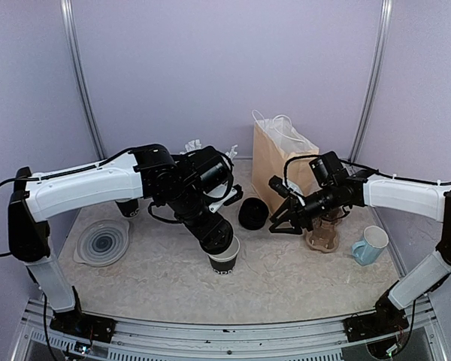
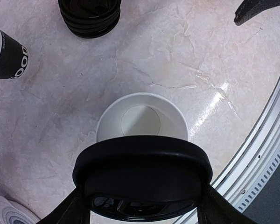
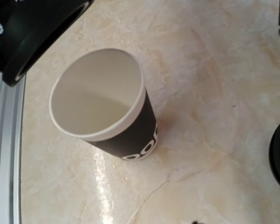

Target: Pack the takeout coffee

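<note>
Left wrist view looks straight down into the cup. It stands upright on the surface with its white inside bare and nothing in it. Just above its near rim hangs a black lid, pinched from both sides by the left fingers, tilted a little and not seated on the cup.

In the right wrist view the cup shows a black wall with white letters near the base. Only two round "o" shapes can be read. A second cup at the left edge carries the same white print, readable as "OOD".

In the top view the cup stands near the middle of the surface, under the left arm's end. A stack of black lids sits just behind it. The right fingers hover beside that stack, spread apart with nothing between them.

Behind them stands a brown paper bag, open at the top with white handles. To the right are a brown cardboard carrier and a pale blue mug. A grey plate lies at the far left.
</note>
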`<move>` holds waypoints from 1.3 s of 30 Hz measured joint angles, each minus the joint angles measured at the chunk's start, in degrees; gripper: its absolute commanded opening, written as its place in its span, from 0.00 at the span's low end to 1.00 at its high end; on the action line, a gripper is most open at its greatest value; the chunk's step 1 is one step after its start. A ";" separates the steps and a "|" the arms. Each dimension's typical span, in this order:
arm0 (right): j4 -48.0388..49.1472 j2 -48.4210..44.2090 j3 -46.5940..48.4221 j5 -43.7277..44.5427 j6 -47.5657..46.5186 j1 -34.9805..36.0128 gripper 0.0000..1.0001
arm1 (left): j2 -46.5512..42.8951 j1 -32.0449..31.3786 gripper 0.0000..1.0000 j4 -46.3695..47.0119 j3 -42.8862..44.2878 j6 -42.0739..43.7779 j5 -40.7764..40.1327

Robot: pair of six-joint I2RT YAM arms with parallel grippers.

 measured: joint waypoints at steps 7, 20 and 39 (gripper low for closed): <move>-0.02 0.70 0.02 0.17 -0.13 0.11 0.46 | 2.67 0.00 0.72 -0.44 1.01 0.28 0.00; -0.02 1.53 0.02 0.00 -0.33 0.20 0.46 | 4.46 0.35 0.72 -0.42 1.07 0.48 0.07; -0.02 1.88 0.02 -0.09 -0.50 0.22 0.46 | 6.88 0.92 0.73 1.09 3.06 1.95 0.68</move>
